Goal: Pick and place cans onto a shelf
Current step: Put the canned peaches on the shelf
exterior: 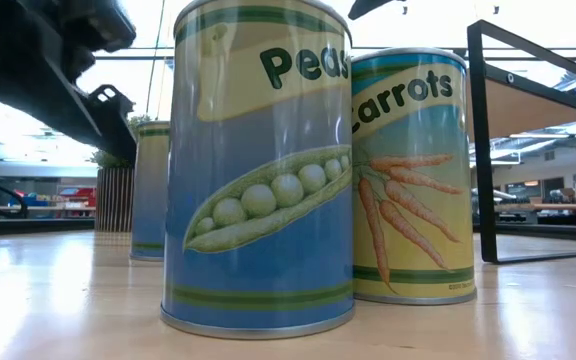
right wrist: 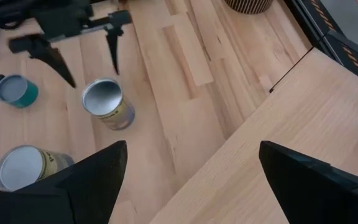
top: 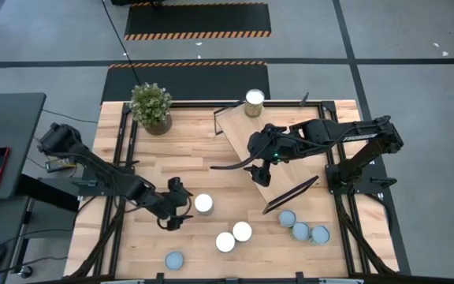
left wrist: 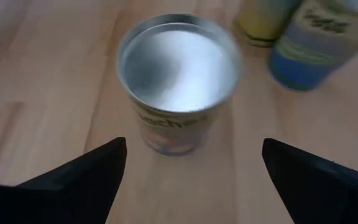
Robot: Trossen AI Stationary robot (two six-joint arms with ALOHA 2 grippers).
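Peas can (exterior: 258, 170) nearest; left fingers (left wrist: 89, 177) spread by white-topped can (top: 203, 203); right fingers (right wrist: 92, 180) spread over shelf (top: 265, 154)

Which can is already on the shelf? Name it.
The cream-topped can at the far end of the shelf, near the potted plant. It alone stands on the board; every other can stands on the tabletop.

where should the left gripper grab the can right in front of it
Grip the can by its round side wall, about halfway up, coming down from above with one finger on each side. It stands upright on the table with free space around it, and the left gripper is open wider than the can.
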